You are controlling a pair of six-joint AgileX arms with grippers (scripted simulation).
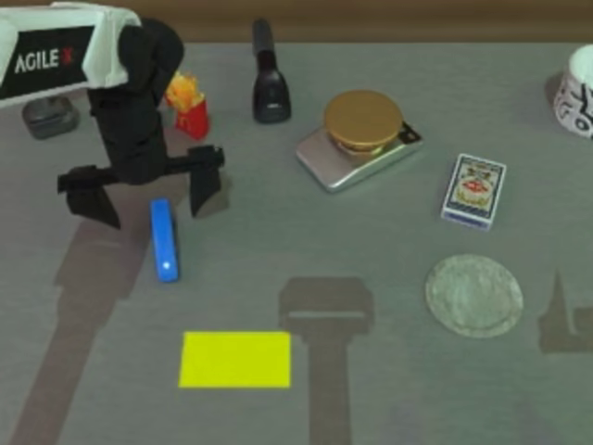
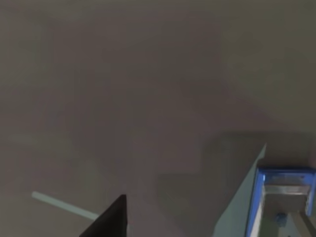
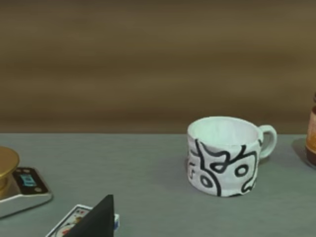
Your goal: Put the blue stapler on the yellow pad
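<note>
The blue stapler (image 1: pixel 164 239) lies flat on the grey table at the left, its pale dot at the near end. My left gripper (image 1: pixel 151 209) hangs open over the stapler's far end, one black finger on each side and apart from it. In the left wrist view one finger (image 2: pixel 111 222) shows, with the stapler (image 2: pixel 254 207) off to its side. The yellow pad (image 1: pixel 234 359) lies bare near the front edge, right of the stapler. My right arm is out of the top view; its wrist view shows one black finger (image 3: pixel 96 222) held wide, above the table.
A black barcode scanner (image 1: pixel 269 79) and a red fries toy (image 1: pixel 190 107) stand behind the stapler. Farther right are a kitchen scale with a gold plate (image 1: pixel 359 139), a card box (image 1: pixel 474 190), a round grey disc (image 1: pixel 474 295) and a patterned mug (image 3: pixel 224 155).
</note>
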